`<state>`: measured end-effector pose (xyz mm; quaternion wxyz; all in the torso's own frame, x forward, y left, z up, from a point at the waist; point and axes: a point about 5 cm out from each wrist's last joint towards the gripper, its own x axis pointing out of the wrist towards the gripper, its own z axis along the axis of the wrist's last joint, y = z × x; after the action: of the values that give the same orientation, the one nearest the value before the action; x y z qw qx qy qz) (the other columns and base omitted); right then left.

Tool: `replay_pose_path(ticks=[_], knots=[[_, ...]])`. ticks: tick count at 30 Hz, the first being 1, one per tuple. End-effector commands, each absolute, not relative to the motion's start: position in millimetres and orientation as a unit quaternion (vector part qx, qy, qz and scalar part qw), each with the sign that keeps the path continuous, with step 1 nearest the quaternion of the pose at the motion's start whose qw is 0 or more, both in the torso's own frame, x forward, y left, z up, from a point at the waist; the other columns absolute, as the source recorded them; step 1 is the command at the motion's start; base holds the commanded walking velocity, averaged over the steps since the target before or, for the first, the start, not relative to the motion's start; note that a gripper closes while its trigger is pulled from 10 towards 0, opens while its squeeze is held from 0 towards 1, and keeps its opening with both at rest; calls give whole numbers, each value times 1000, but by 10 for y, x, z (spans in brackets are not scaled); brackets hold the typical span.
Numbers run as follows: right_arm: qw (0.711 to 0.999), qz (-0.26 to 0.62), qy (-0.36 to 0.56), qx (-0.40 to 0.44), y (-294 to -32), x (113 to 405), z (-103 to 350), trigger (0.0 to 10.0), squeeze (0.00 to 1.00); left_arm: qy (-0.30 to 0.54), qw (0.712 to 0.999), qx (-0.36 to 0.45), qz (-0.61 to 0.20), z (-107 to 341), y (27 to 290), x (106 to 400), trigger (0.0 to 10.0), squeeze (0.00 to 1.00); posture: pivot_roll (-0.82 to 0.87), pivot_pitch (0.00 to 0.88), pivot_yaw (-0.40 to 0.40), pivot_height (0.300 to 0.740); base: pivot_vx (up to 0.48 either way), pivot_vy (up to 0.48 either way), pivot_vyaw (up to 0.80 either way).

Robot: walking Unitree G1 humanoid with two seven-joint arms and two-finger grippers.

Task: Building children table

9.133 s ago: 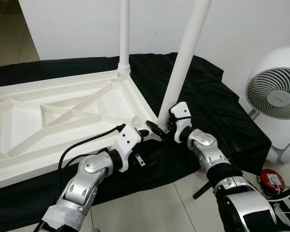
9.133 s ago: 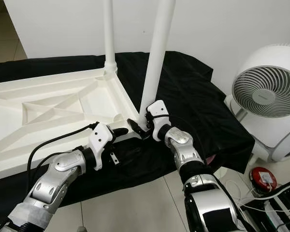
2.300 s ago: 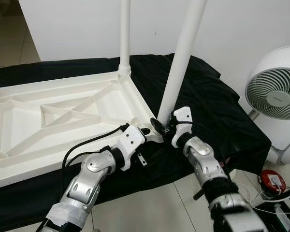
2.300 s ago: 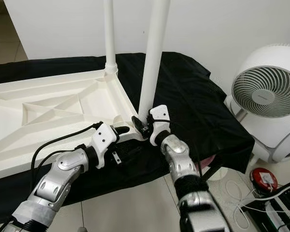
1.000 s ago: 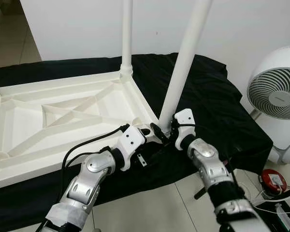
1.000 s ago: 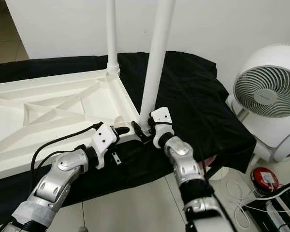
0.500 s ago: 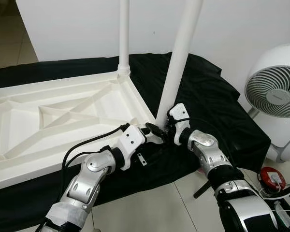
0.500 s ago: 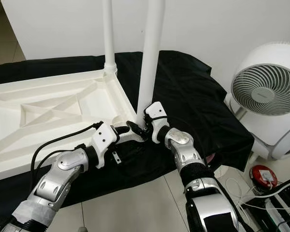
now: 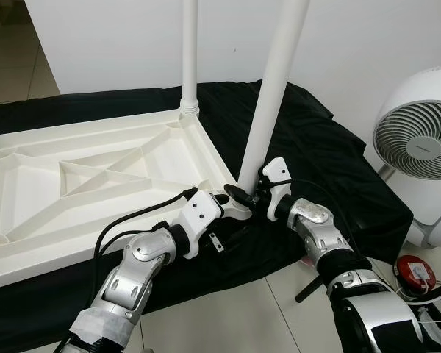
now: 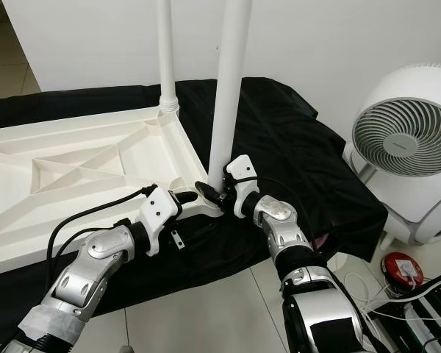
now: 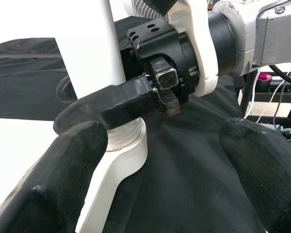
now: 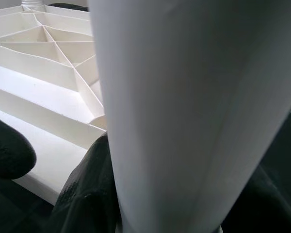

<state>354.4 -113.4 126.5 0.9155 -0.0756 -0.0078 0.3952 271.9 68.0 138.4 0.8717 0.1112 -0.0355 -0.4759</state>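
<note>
The right gripper (image 9: 248, 197) clasps the base of a thick white plastic table leg (image 9: 273, 92), its black fingers (image 11: 111, 104) wrapped round it just above the socket. The left gripper (image 9: 231, 209) waits beside it at the same corner, fingers spread wide and holding nothing. The leg stands upright in the near right corner socket of a white ribbed plastic tabletop (image 9: 103, 176), which lies upside down on a black cloth (image 9: 316, 154). A second, thinner-looking white leg (image 9: 189, 51) already stands in the far right corner. Three legs appear fitted, the third at the far left corner. A white round fan (image 9: 419, 140) stands on the floor to the right.
</note>
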Motion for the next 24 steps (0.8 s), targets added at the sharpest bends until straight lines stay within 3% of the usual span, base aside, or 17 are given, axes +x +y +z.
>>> replay_pose_path(ticks=[1, 14, 16, 24], knots=[[934, 342, 37, -91, -1215, 3551, 1124, 10000, 0, -36, 880, 116, -459, 1389, 667, 2723, 10000, 0, 1, 0, -53, 740, 0, 0, 0], [988, 152, 31, -23, -1161, 3511, 1155, 10000, 0, -33, 879, 114, -462, 1370, 660, 2690, 10000, 0, -2, 0, -57, 740, 0, 0, 0], [988, 152, 31, -23, -1161, 3511, 1155, 10000, 0, -33, 879, 114, -462, 1370, 660, 2690, 10000, 0, -2, 0, -57, 740, 0, 0, 0], [1000, -2, 18, 11, -1048, 3323, 1133, 10000, 0, -33, 877, 113, -465, 1365, 648, 2689, 10000, 0, -3, 0, -61, 740, 0, 0, 0]])
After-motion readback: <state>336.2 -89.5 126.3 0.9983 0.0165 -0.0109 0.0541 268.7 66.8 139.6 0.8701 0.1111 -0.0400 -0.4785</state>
